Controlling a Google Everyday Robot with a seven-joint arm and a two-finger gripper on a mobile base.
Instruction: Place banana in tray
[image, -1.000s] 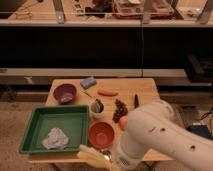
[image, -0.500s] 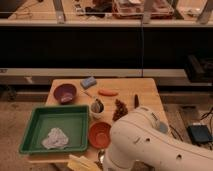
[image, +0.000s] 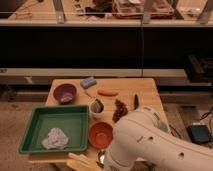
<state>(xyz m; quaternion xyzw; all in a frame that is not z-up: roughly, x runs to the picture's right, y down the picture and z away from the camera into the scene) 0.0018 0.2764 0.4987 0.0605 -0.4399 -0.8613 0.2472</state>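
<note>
Jaws (image: 86, 161) shut on banana (image: 75, 164), arm bent low beside tray (image: 30, 146).

Green tray (image: 35, 131), pale yellow banana (image: 82, 161), orange bowl (image: 100, 134), purple bowl (image: 65, 92).

Wooden surface (image: 150, 92): purple bowl (image: 65, 92), blue sponge (image: 88, 82), orange carrot (image: 107, 93), dark grapes (image: 120, 110), orange bowl (image: 100, 134), small cup (image: 96, 106).

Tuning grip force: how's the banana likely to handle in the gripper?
The banana, sticking out sideways from the shut gripper by the table's front edge, shows no sag: probably stiff. Slim and slightly curved, so it may pivot in the grip and rock rather than roll. Likely light for its length.
</note>
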